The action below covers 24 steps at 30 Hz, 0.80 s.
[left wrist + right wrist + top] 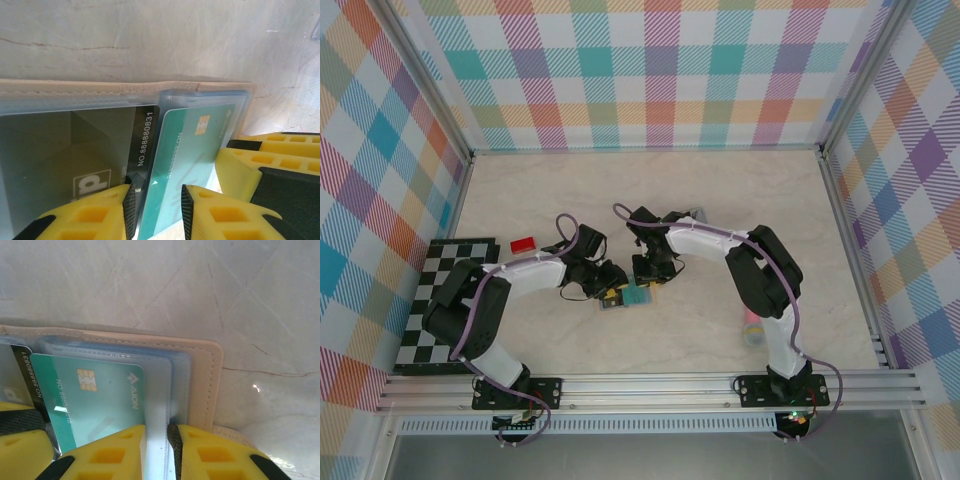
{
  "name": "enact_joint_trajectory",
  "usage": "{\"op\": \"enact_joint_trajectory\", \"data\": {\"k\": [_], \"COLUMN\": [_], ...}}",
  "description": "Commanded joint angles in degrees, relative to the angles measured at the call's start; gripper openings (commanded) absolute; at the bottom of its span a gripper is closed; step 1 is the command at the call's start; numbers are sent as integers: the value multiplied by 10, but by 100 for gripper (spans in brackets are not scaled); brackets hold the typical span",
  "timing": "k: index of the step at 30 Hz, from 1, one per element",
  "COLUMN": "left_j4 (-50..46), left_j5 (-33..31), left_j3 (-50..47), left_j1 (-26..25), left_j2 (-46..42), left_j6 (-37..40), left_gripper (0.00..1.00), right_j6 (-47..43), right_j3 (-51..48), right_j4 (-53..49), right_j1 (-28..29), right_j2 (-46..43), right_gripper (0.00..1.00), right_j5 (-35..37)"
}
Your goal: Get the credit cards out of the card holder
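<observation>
Left gripper [157, 202]: jaws narrowly parted astride teal credit card [190, 145], grip unclear. Right gripper [156, 435]: jaws parted about card holder [202, 370] sleeve. Card likely light, stiff, slick; take exposed edge.

Black-and-white checkered board [455, 252] flat at left edge of beige marbled table [720, 190]. Plaid walls [650, 70] on three sides. Pink-teal object [752, 328] at right, partly hidden.

A black card [144, 142] in the card holder [75, 90] read "NO.88880831" in white, with a boxed white "P" at that number's eight o'clock. At its three o'clock, the teal-green card [100, 400] carried "AION"; its own number was too faint to read.
</observation>
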Motion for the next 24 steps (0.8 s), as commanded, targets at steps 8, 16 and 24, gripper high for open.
{"op": "enact_joint_trajectory", "data": {"k": [8,16,24], "left_j4": [34,99,136], "left_j5": [24,71,91], "left_j3": [-13,-38,-56], "left_j1": [6,14,26], "left_j2": [16,12,7], "left_j6": [-8,-15,2], "left_gripper": [31,28,27], "right_j6": [-8,-10,-9], "right_j3": [0,0,0], "right_j4": [-23,-24,-25], "right_j1": [0,-1,-1], "right_j2": [28,31,34], "right_gripper": [21,19,17], "right_j5": [-5,-7,-11]}}
